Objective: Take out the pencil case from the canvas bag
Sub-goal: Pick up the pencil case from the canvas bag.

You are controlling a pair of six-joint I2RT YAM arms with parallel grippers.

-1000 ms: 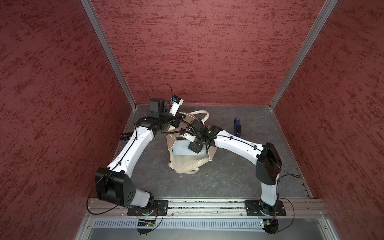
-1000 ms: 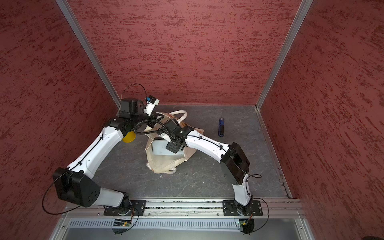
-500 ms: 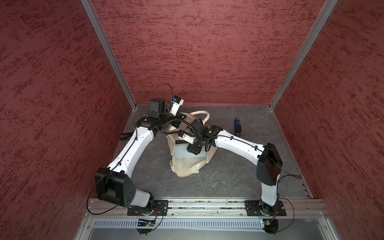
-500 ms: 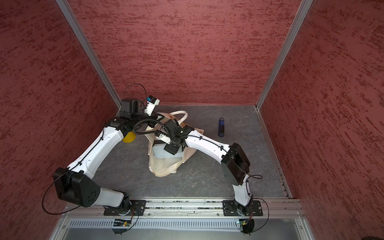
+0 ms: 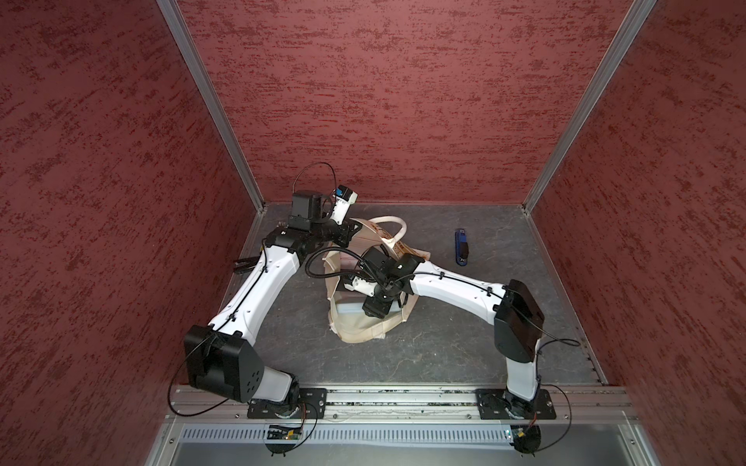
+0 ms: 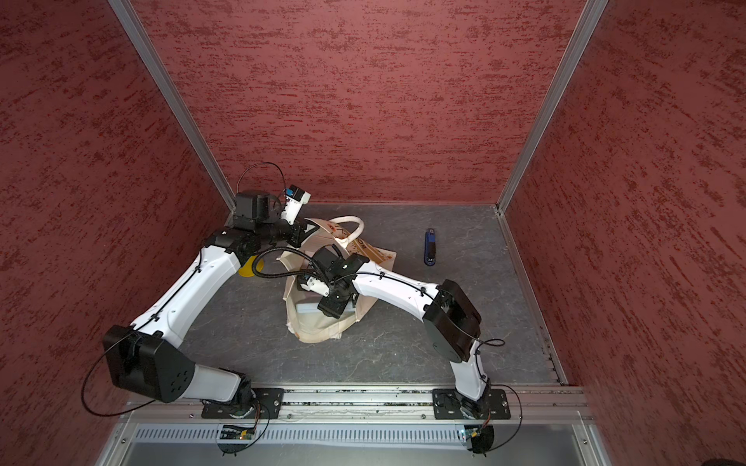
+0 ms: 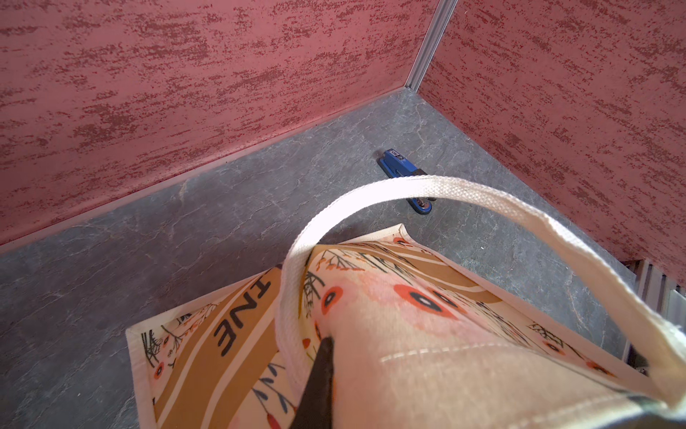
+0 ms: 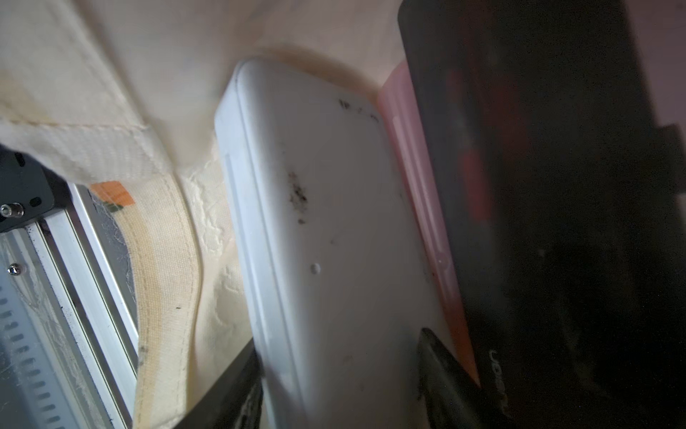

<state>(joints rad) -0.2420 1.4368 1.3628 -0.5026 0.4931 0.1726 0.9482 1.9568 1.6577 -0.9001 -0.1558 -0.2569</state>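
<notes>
a cream canvas bag (image 5: 363,337) sits on the grey floor (image 5: 444,347), its mouth open upward. the left gripper (image 5: 351,234) is pressed together on the bag's far rim, pinching the fabric beside a white handle (image 7: 371,193). the right gripper (image 8: 339,345) is down inside the bag. its fingers (image 8: 237,390) are closed against both long sides of the white pencil case (image 8: 326,223), which lies in the bag next to a dark item (image 8: 538,223). a blue stapler (image 5: 462,247) lies well apart on the floor.
</notes>
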